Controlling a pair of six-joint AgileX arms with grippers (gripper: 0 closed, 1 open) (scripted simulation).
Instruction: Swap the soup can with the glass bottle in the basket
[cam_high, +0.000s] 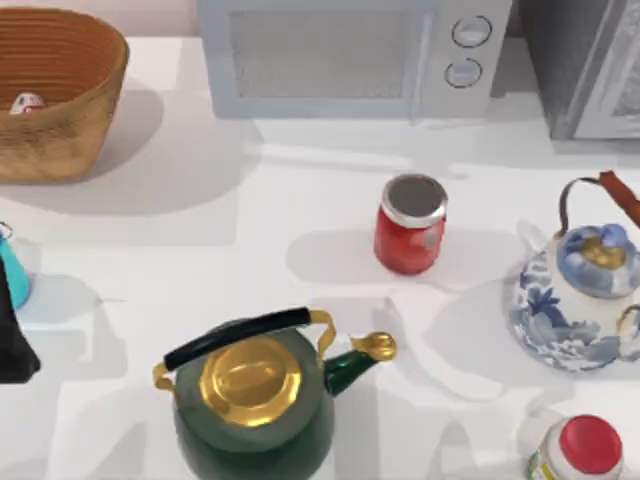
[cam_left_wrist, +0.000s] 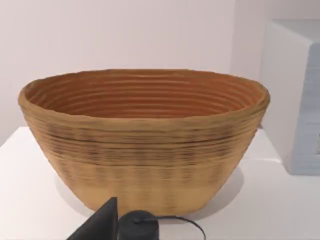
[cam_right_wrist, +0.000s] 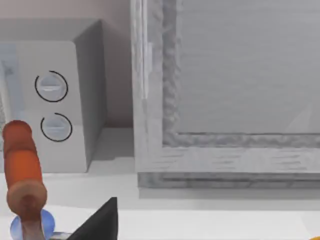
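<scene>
Two things must trade places. The can (cam_high: 410, 224) stands upright mid-table, right of the basket (cam_high: 90, 110) at the far left. A small white and red top (cam_high: 27, 102) peeks inside it, maybe the bottle. My left arm (cam_high: 15, 340) waits at the left edge, nearer the basket; I cannot tell its fingers. The table between is open.

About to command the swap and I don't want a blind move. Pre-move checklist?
1. Soup can upright, apart from green kettle and blue kettle: ok.
2. Basket upright at the table's far left: ok.
3. Glass bottle in basket: small white-red item lies inside, identity cannot tell.
4. Green kettle off the can-to-basket line: ok.
5. Left arm at left edge, wrist view facing basket: ok.
</scene>
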